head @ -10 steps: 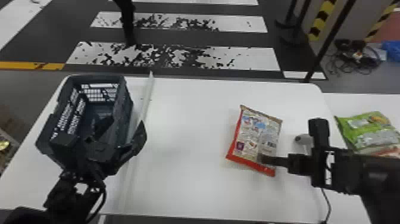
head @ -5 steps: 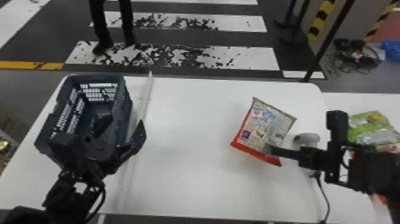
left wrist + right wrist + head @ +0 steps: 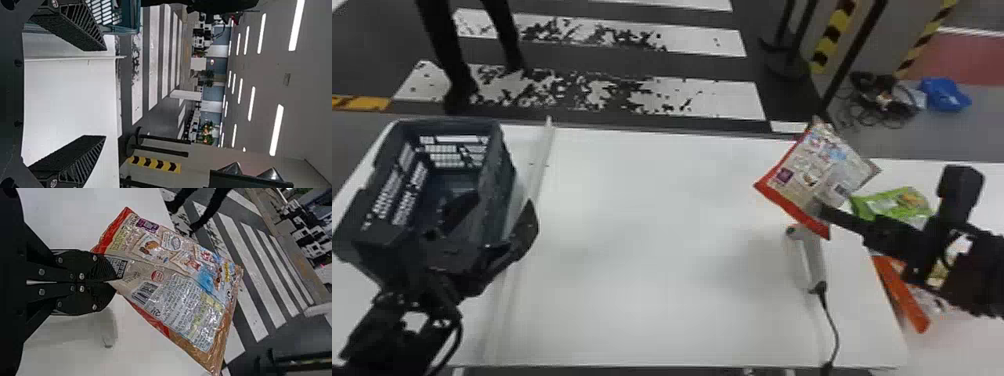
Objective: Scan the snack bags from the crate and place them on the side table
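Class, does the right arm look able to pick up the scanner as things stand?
Probably not: its end effector is shut on a snack bag, though the scanner lies close by.

The place looks like a large indoor hall fitted out as a workshop or test floor. Beyond the white table (image 3: 657, 260), the dark floor carries worn white crossing stripes (image 3: 707, 97), like a mock street, with a yellow line (image 3: 362, 103) past the table's left end. Past its far right corner are black stands (image 3: 784, 67), yellow-and-black warning stripes (image 3: 833, 35), a heap of cables (image 3: 882, 100) on grey floor and a patch of red floor (image 3: 967, 57). In the left wrist view, long strip lights (image 3: 276, 130) run in rows along a pale ceiling (image 3: 309, 78), and plants (image 3: 207, 128) stand far beyond the table.
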`<act>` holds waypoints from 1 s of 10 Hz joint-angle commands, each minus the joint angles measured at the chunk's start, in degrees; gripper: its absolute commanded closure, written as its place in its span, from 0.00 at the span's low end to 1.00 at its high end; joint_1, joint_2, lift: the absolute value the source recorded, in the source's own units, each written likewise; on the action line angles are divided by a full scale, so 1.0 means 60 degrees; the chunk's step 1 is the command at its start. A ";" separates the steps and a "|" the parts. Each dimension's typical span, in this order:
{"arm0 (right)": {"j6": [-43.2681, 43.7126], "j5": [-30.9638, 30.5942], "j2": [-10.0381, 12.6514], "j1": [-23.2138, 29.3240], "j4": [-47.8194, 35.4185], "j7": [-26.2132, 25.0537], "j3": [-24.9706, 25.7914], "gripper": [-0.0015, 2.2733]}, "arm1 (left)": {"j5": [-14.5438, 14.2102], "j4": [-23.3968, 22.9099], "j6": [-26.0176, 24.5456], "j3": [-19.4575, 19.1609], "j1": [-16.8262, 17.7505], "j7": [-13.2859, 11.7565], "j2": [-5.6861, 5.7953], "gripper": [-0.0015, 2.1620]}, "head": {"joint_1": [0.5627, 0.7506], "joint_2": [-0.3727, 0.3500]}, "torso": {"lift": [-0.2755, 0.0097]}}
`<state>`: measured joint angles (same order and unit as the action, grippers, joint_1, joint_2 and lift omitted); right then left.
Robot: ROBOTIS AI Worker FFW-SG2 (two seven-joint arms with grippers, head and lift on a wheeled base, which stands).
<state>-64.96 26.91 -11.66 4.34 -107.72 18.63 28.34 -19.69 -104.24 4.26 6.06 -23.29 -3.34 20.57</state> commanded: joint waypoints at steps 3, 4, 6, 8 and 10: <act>0.2278 0.0876 0.0053 -0.0005 0.1063 -0.1406 0.1414 0.99 | 0.0000 0.0000 0.0000 0.0000 0.0000 0.0014 0.0000 0.04 | 0.70 0.19 | 0.79; 0.2864 0.0993 0.0053 -0.0107 0.1678 -0.1860 0.1634 0.99 | 0.0000 0.0000 0.0000 0.0000 0.0000 0.0014 0.0000 0.04 | 0.70 0.13 | 0.79; 0.4007 0.1023 0.0009 -0.0312 0.2924 -0.2577 0.1883 0.99 | 0.0000 0.0000 0.0000 0.0000 0.0000 0.0014 0.0000 0.04 | 0.70 0.05 | 0.79; 0.4827 0.1052 -0.0093 -0.0415 0.3934 -0.3310 0.1912 0.99 | 0.0015 0.0000 0.0000 0.0000 0.0000 0.0000 0.0000 0.04 | 0.70 0.03 | 0.79; 0.5179 0.1140 -0.0225 -0.0591 0.4784 -0.3661 0.1912 0.85 | 0.0015 -0.0015 -0.0029 0.0015 0.0000 0.0000 0.0015 0.04 | 0.70 0.03 | 0.79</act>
<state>-34.24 33.64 -12.65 1.15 -80.76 -3.36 39.80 -19.60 -104.27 4.24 6.13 -23.29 -3.33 20.66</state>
